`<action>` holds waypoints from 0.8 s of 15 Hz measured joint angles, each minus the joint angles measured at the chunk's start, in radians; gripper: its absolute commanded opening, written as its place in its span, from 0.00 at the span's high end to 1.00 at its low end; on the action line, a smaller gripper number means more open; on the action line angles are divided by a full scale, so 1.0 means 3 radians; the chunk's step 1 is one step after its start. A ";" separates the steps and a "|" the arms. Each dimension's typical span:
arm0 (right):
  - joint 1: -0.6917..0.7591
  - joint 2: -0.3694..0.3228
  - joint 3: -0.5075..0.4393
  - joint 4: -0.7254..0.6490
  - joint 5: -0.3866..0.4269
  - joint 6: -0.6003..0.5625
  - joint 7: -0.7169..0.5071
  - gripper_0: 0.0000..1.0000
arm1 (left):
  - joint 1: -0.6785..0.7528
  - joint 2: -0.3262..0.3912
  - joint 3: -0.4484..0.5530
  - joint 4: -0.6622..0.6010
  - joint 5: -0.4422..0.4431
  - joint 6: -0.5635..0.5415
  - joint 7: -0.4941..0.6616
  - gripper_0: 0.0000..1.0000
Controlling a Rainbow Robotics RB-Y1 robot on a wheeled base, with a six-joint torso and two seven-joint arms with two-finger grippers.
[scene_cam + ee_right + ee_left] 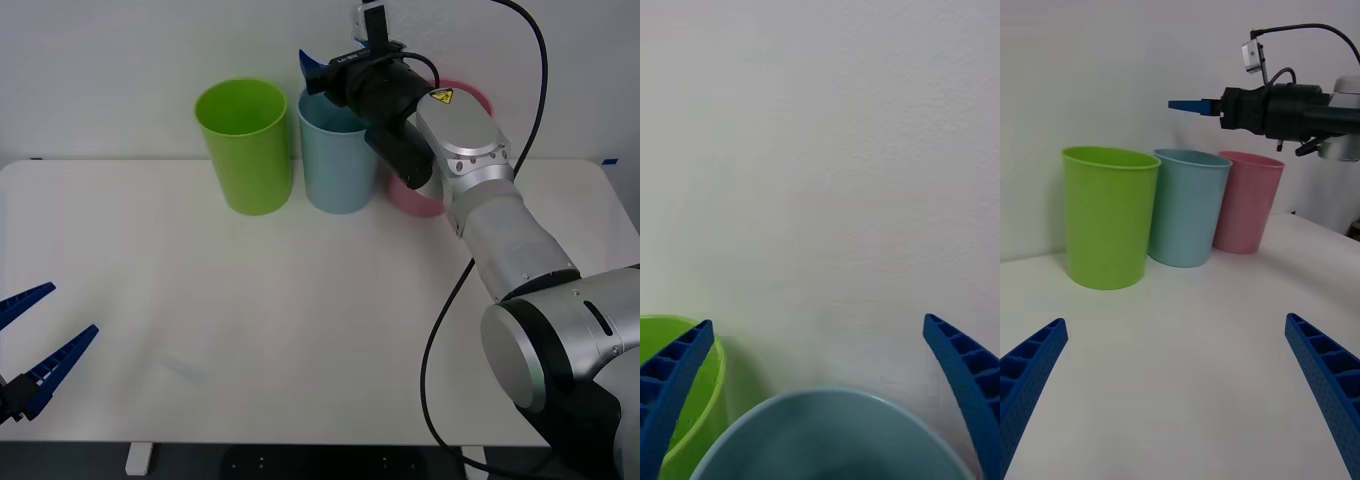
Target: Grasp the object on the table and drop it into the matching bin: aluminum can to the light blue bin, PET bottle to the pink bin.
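My right gripper (312, 72) hangs open just above the rim of the light blue bin (340, 160), with nothing between its fingers. In the right wrist view, the gripper (818, 321) points level at the wall above the bin's mouth (835, 435). The left wrist view shows that gripper (1191, 106) over the light blue bin (1187, 217). The pink bin (415, 198) stands right of it, partly behind the right arm. My left gripper (70, 310) rests open and empty well above the table's (250, 330) near left corner. The aluminum can and PET bottle are out of view.
A lime green bin (245, 150) stands left of the light blue one, and the three bins form a row along the table's far edge against a white wall. A black cable loops from the right arm down past the table's right side.
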 measured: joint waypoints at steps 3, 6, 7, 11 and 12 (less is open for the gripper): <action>0.0004 -0.0014 0.0001 0.0000 -0.0012 -0.0021 0.0000 0.00 | 0.0000 0.0000 0.0000 0.0000 0.0000 0.0000 0.0000 0.00; 0.0012 -0.0105 0.0093 -0.0001 -0.0202 -0.0115 0.0038 0.00 | 0.0000 0.0000 0.0000 0.0000 0.0000 0.0000 0.0000 0.00; 0.0015 -0.0161 0.0174 -0.0004 -0.0339 -0.0169 0.0049 0.00 | 0.0000 0.0000 0.0000 0.0000 0.0000 0.0000 0.0000 0.00; 0.0089 -0.0493 0.0560 -0.0105 -0.1006 -0.0435 0.0091 0.00 | 0.0000 0.0000 0.0000 0.0000 0.0000 0.0000 0.0000 0.00; 0.0189 -0.0600 0.0658 -0.0274 -0.1129 -0.0440 0.0081 0.00 | 0.0000 0.0000 0.0000 0.0000 0.0000 0.0000 0.0000 0.00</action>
